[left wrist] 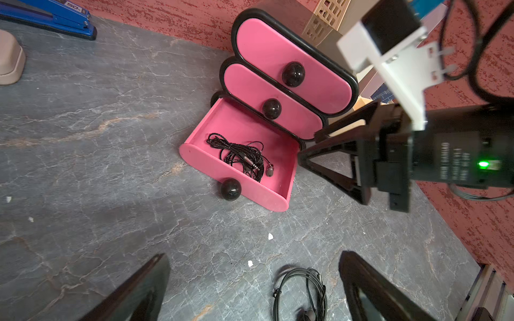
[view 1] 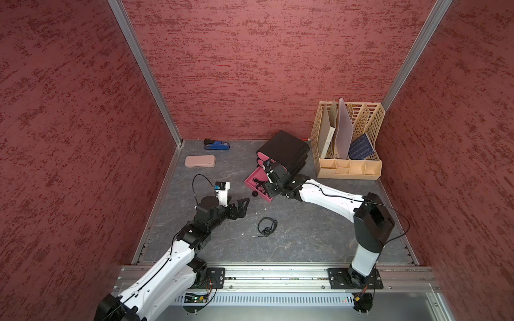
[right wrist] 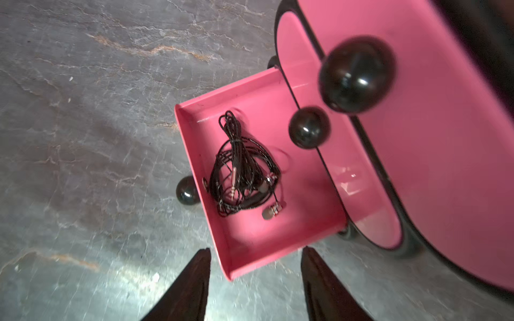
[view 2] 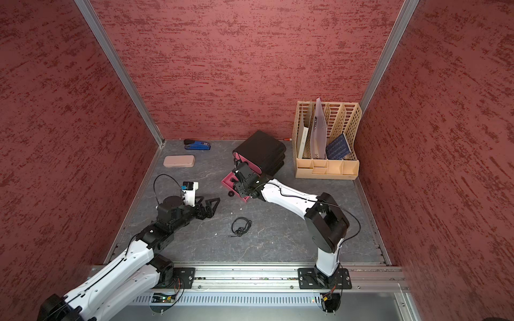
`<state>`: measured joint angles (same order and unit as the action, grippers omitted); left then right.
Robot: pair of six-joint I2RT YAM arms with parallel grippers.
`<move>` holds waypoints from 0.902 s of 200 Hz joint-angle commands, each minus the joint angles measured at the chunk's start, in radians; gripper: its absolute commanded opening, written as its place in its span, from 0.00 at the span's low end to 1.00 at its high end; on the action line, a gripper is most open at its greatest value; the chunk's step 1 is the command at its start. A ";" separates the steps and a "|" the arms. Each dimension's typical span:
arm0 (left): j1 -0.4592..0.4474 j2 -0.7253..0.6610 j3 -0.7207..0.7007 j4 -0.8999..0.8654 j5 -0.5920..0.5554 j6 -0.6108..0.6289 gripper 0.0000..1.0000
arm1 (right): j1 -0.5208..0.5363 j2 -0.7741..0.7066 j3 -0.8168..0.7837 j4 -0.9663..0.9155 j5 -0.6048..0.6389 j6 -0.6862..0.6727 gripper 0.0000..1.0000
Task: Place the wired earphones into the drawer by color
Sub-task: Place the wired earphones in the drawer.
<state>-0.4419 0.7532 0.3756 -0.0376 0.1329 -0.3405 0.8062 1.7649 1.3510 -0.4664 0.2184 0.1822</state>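
Note:
A black cabinet (view 1: 286, 147) has three pink drawers, and the bottom drawer (view 1: 251, 178) (left wrist: 200, 161) (right wrist: 192, 144) is pulled out. One black bundle of wired earphones (left wrist: 242, 155) (right wrist: 242, 178) lies loose inside it. My right gripper (view 1: 269, 185) (view 2: 241, 185) (right wrist: 256, 250) hangs over the drawer's near end, open, nothing between its fingers. A second black earphone bundle (view 1: 267, 226) (view 2: 241, 226) (left wrist: 300, 294) lies on the grey table in front. My left gripper (view 1: 240, 204) (left wrist: 254, 254) hovers left of that bundle, wide open and empty.
A blue stapler (view 1: 217, 145) and a pink flat case (view 1: 200, 161) lie at the back left. A beige file organiser (view 1: 347, 144) with papers stands at the back right beside the cabinet. Red walls close in three sides.

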 commanded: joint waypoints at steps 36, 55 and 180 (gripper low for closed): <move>-0.038 0.057 0.064 -0.086 0.071 -0.027 1.00 | -0.040 -0.213 -0.191 0.032 -0.011 0.017 0.59; -0.103 0.087 0.097 -0.150 0.026 -0.024 1.00 | -0.059 -0.266 -0.258 0.049 -0.010 0.015 0.59; -0.340 0.415 0.217 -0.214 -0.104 0.038 0.89 | -0.084 -0.511 -0.570 0.282 0.062 -0.057 0.59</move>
<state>-0.7650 1.1233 0.5510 -0.2768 0.0528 -0.3393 0.7246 1.2873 0.7918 -0.2554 0.2428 0.1444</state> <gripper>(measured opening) 0.916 0.586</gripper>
